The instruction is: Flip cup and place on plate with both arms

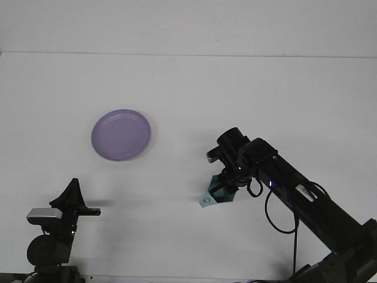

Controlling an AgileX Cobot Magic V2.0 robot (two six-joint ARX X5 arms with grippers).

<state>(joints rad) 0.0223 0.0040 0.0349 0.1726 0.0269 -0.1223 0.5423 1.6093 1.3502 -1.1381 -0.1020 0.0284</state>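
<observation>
A purple plate (pixel 121 134) lies flat on the white table, left of centre. My right arm reaches in from the lower right, and my right gripper (pixel 221 190) points down, shut on the teal cup (pixel 207 201). The cup sits low over the table to the right of and nearer than the plate, well apart from it. Only the cup's lower left part and its handle show; the gripper hides the rest. Whether the cup touches the table I cannot tell. My left gripper (pixel 73 191) rests at the lower left, pointing roughly level, below the plate and holding nothing.
The white table (pixel 188 88) stretches back to a pale wall. Black cables hang from my right arm (pixel 294 194), which crosses the lower right of the view.
</observation>
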